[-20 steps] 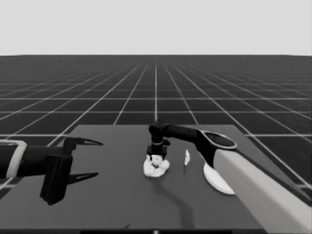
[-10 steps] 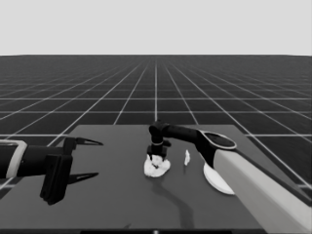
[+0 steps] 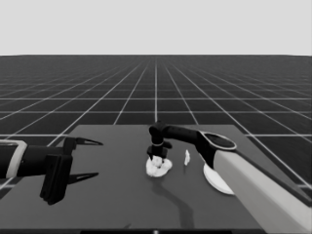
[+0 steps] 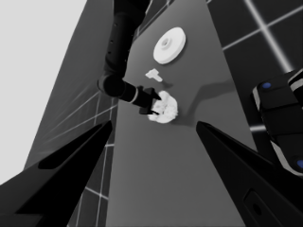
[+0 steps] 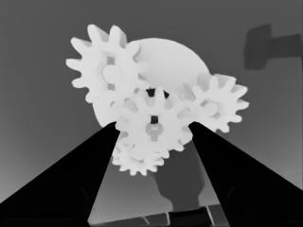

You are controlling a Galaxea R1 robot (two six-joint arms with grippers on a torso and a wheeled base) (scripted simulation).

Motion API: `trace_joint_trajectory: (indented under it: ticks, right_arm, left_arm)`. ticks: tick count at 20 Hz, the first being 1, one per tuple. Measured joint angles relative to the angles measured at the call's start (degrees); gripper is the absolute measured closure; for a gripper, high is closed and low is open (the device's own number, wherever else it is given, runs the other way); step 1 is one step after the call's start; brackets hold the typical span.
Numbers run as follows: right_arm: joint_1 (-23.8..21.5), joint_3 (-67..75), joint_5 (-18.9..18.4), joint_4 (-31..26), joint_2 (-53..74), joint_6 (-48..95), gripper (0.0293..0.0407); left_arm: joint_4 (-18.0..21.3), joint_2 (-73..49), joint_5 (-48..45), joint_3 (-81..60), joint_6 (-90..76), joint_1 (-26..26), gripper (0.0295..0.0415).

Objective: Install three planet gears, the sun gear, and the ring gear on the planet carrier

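On the dark table [image 3: 112,204] — gears [image 5: 154,125] crowd the smaller round part [image 5: 170,61].

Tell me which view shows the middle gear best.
Right wrist view: the middle gear fills the frame between the right gripper fingers, teeth and hole clear. Head view and left wrist view show only a white cluster on the smaller round part; single gears cannot be told apart.

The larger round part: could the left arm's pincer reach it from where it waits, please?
Probably not directly: the larger round part lies at the table's right end, half under the right arm, while the left pincer waits over the left end.
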State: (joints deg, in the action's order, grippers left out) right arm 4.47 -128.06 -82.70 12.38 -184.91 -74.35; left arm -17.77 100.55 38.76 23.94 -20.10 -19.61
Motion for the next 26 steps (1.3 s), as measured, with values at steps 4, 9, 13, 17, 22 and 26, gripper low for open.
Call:
trace_joint_trajectory:
  ticks: [4, 9, 13, 17, 22, 26]
  right_arm:
    - [0.0, 0.0, 0.0, 0.0, 0.0, -2.4, 0.039]
    - [0.0, 0.0, 0.0, 0.0, 0.0, -5.4, 0.039]
    - [0.0, 0.0, 0.0, 0.0, 0.0, -7.8, 0.039]
    - [0.0, 0.0, 0.0, 0.0, 0.0, -10.2, 0.039]
    - [0.0, 0.0, 0.0, 0.0, 0.0, -13.2, 0.039]
    - [0.0, 0.0, 0.0, 0.0, 0.0, -15.6, 0.0391]
  left_arm:
    - [0.0, 0.0, 0.0, 0.0, 0.0, 0.0, 0.0326]
    - [0.0, 0.0, 0.0, 0.0, 0.0, 0.0, 0.0326]
    - [0.0, 0.0, 0.0, 0.0, 0.0, 0.0, 0.0326]
    - [0.0, 0.0, 0.0, 0.0, 0.0, 0.0, 0.0326]
    - [0.0, 0.0, 0.0, 0.0, 0.0, 0.0, 0.0326]
    - [0.0, 0.0, 0.0, 0.0, 0.0, 0.0, 0.0326]
